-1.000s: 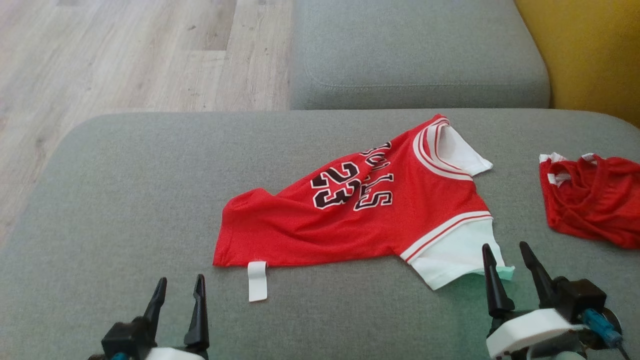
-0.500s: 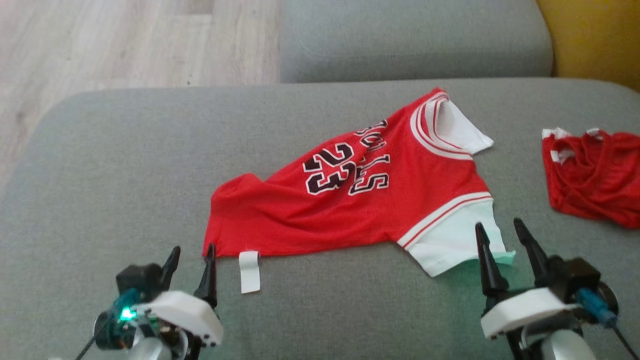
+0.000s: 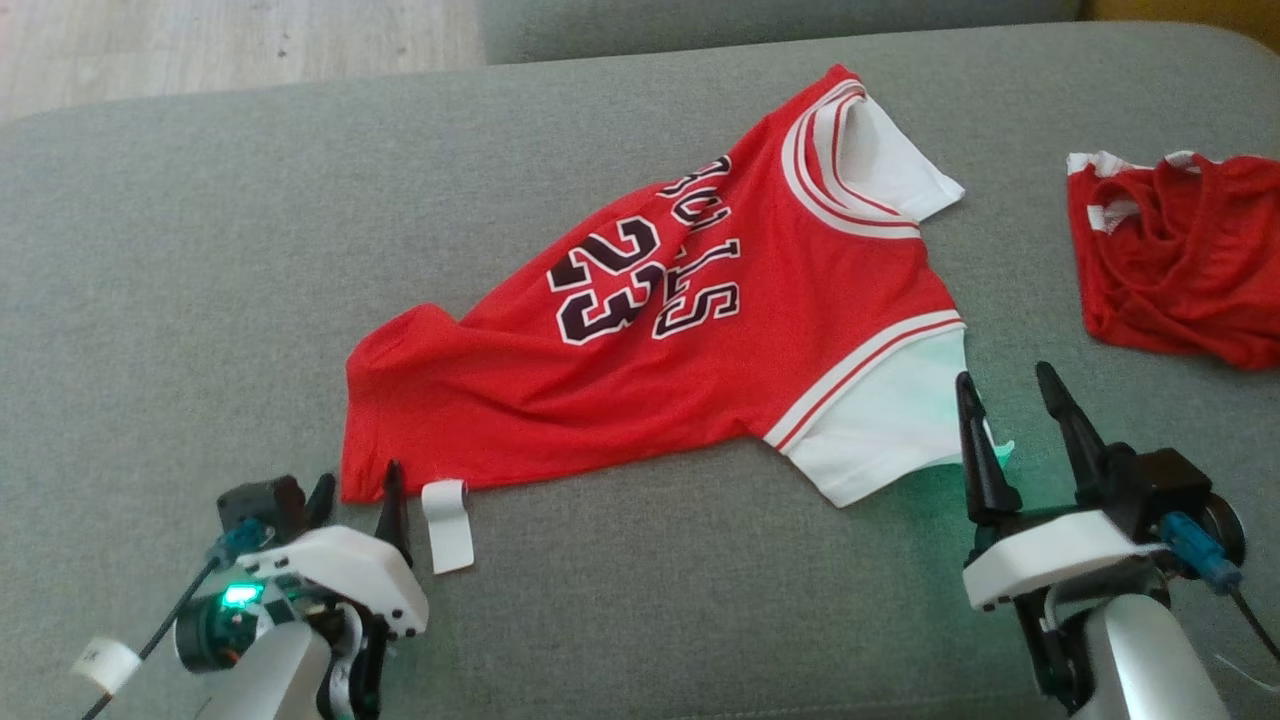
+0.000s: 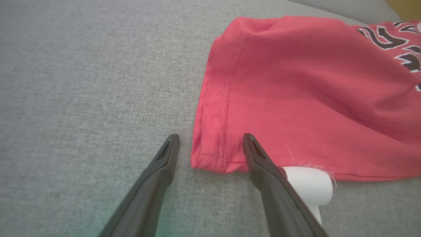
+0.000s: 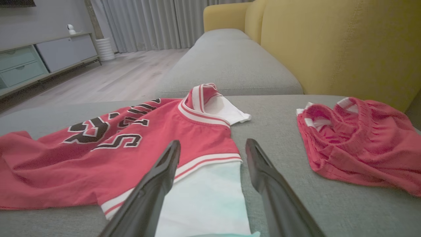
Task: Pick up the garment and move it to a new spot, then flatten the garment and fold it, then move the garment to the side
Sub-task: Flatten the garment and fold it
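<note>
- My head view is softly, evenly lit; the grey woven sofa cushion (image 3: 200,250) carries hardly any shadow.
- Green glow tints the near sleeve of the red white-sleeved jersey (image 3: 650,400).
- Left wrist view looks soft, washed-out; right bows at edges.

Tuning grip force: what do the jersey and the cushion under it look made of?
Jersey: thin, smooth cloth, probably a polyester knit with a faint sheen. It lies in soft folds, and the left wrist view shows a stitched hem. Cushion: grey woven upholstery, matte, with a fine flecked weave.
</note>
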Available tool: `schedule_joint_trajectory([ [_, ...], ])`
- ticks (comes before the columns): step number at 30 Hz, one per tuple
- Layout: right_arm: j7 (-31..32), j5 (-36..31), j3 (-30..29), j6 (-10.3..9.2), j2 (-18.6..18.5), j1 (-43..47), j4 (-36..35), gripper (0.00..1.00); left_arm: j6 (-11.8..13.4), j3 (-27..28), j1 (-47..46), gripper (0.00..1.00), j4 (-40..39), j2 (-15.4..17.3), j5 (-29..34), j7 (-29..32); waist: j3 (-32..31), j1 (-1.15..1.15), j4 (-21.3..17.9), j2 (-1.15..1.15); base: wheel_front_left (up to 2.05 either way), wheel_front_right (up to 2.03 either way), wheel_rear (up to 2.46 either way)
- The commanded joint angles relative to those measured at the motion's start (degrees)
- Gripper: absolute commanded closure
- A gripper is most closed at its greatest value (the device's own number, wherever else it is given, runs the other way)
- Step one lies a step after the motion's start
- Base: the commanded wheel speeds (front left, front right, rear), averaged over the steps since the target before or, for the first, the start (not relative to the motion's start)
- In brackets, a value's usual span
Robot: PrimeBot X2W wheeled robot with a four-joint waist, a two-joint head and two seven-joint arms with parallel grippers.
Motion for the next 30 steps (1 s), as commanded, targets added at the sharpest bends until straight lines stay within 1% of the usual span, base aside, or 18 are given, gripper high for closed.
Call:
schedule_joint_trajectory([
  [1,-0.65,-0.47,0.98,-0.04,-0.32,-1.91,-1.49,0.0,-0.32,1.62,-2.71,0.0,-0.67,0.57,-0.25,0.35,0.3,-0.01,-0.4,0.0,0.0,0.0,0.0],
  [3,-0.49,-0.75,0.22,-0.04,-0.32,-1.9,-0.93,0.0,-0.47,1.14,-2.64,0.0,0.17,0.42,-0.25,0.93,0.28,-0.01,-0.55,0.0,0.0,0.0,0.0],
  [4,-0.28,-0.94,-0.27,-0.04,-0.32,-1.89,-0.59,0.0,-0.54,0.84,-2.59,0.09,0.48,0.39,-0.17,1.19,0.25,-0.01,-0.58,0.0,0.0,0.0,0.0],
  [6,0.49,-1.35,-1.4,-0.04,-0.32,-1.85,0.15,0.0,-0.68,0.56,-2.55,0.53,0.77,0.31,-0.14,1.23,0.16,-0.01,-0.59,0.0,0.0,0.0,0.0],
  [8,1.11,-1.79,-2.58,-0.04,-0.32,-2.11,1.19,0.0,-0.84,0.27,-2.47,0.79,0.72,0.1,-0.08,1.0,0.14,-0.01,-0.46,0.0,0.0,0.0,0.0],
  [10,1.72,-2.19,-3.71,-0.04,-0.32,-2.64,2.56,0.0,-1.06,0.09,-2.43,1.0,0.46,-0.06,-0.03,0.48,0.14,-0.01,-0.24,0.0,0.0,0.0,0.0],
  [12,2.03,-2.44,-4.67,-0.04,-0.32,-3.57,4.33,0.0,-1.16,0.01,-2.41,1.0,0.14,-0.18,0.01,-0.06,0.26,-0.01,0.07,0.0,0.0,0.0,0.0],
  [15,2.73,-3.51,-6.84,-0.04,-0.32,-6.62,9.11,0.0,-1.09,-0.15,-2.13,1.0,-0.66,-0.22,0.2,-1.1,0.53,-0.01,0.62,0.0,0.0,0.0,0.0],
  [21,5.5,-3.95,-6.15,-0.04,-0.32,-8.95,16.22,0.0,-0.97,-0.64,-1.1,1.0,-1.48,-0.45,0.37,-2.17,0.42,-0.01,1.62,0.0,0.0,0.0,0.0],
  [25,5.88,-3.21,-5.02,-0.04,-0.32,-7.74,18.08,0.0,-0.74,-0.79,-0.55,1.0,-1.99,-0.56,0.32,-2.64,0.24,-0.01,1.97,0.0,0.0,0.0,0.0],
  [30,6.4,-2.74,-3.94,-0.04,-0.32,-4.9,18.13,0.0,-0.55,-0.89,-0.15,1.0,-3.07,-0.4,0.3,-3.09,0.17,-0.01,2.1,0.0,0.0,0.0,0.0],
])
